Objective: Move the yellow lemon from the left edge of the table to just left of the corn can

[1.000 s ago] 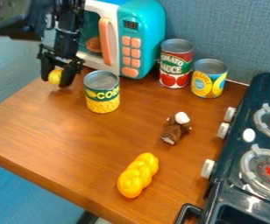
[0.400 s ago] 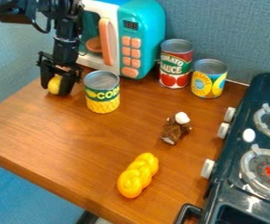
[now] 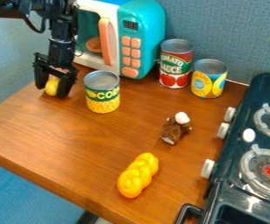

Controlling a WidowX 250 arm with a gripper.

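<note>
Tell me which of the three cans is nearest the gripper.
The corn can, with the green and yellow label. It stands right beside the gripper; the tomato can and the blue-labelled can stand farther right.

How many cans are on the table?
3. The green-and-yellow can stands near the robot's hand, in front of the toy microwave. The red can and blue-and-yellow can stand together near the wall, right of the microwave.
</note>
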